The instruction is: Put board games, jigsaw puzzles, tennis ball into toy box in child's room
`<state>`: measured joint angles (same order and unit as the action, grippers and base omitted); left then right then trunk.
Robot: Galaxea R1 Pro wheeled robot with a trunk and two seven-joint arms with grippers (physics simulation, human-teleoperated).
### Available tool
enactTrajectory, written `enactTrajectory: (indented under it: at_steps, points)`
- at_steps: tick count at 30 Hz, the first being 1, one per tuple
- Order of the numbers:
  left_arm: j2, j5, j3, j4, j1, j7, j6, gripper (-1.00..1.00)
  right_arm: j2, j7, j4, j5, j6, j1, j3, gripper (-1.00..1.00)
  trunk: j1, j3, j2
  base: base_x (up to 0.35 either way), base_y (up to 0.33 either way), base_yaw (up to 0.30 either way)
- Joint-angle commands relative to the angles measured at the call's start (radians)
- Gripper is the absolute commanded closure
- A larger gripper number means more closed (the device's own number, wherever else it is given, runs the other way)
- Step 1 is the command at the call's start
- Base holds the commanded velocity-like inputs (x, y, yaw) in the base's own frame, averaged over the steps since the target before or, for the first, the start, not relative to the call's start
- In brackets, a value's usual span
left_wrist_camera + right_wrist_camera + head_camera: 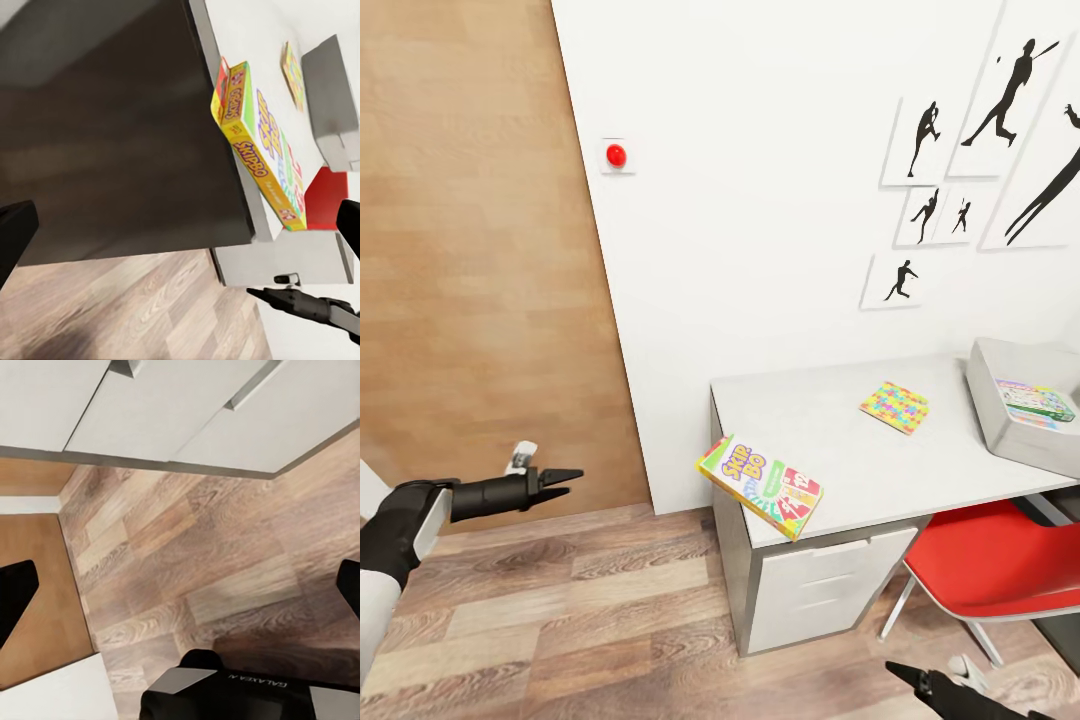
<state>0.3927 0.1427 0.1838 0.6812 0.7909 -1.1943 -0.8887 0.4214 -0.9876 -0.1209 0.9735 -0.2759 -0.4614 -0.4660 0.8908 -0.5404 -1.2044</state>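
The left claw hangs in open air over the plank floor, well to the left of the surface. In the head view its two dark fingers sit close together at the tips, yet in its own wrist view they stand far apart at the frame edges, so it reads as spread wide and holding nothing. The right claw shows low in the head view, in front of the white drawer cabinet; its wrist view shows both fingers wide apart over bare floor, with nothing between them.

On the surface's near left corner lies the green-yellow Skip-Bo board game, tilted and jutting past the edge. Further in, near the middle, a jigsaw puzzle lies flat. At the right end stands the light grey toy box, with a pale printed game box lying inside it. A red chair is tucked under the surface's right part. On the white wall above hang black silhouette athlete pictures, and a red round button sits further left.
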Motion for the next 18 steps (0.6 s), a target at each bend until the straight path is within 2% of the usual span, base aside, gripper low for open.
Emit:
enactTrajectory:
  at_steps: [1, 10, 11, 13, 16, 18]
  points:
    - [-0.002, 0.003, 0.0, 0.0, 0.001, 0.002, -0.007, -1.0, 0.001, -0.004, 0.0, 0.01, -0.009, -0.001, -0.006, -1.0, 0.0, -0.001, -0.001, 0.0, 0.0, 0.0]
    - [-0.02, 0.001, 0.0, 0.0, 0.001, 0.014, -0.001, -1.0, 0.002, -0.021, 0.002, -0.003, 0.005, 0.0, -0.009, -1.0, 0.0, -0.001, -0.001, 0.0, 0.0, 0.0]
    - [-0.03, -0.005, -0.001, -0.001, 0.002, 0.025, 0.007, -1.0, 0.002, -0.029, 0.002, -0.005, 0.047, 0.0, -0.013, -1.0, 0.0, -0.001, -0.001, 0.0, 0.0, 0.0]
    - [-0.041, -0.016, -0.001, -0.001, 0.002, 0.057, 0.011, -1.0, 0.003, -0.053, 0.003, -0.005, 0.08, 0.002, -0.014, -1.0, 0.0, -0.001, -0.001, 0.0, 0.0, 0.0]
    - [-0.055, -0.029, 0.0, -0.002, 0.003, 0.112, 0.013, -1.0, 0.008, -0.121, 0.003, -0.005, 0.1, 0.008, -0.016, -1.0, 0.0, -0.001, -0.001, 0.0, 0.0, 0.0]
    - [-0.083, -0.037, 0.0, -0.006, 0.005, 0.206, 0.022, -1.0, 0.028, -0.268, 0.004, -0.003, 0.116, 0.025, -0.017, -1.0, 0.0, -0.001, -0.001, 0.0, 0.0, 0.0]
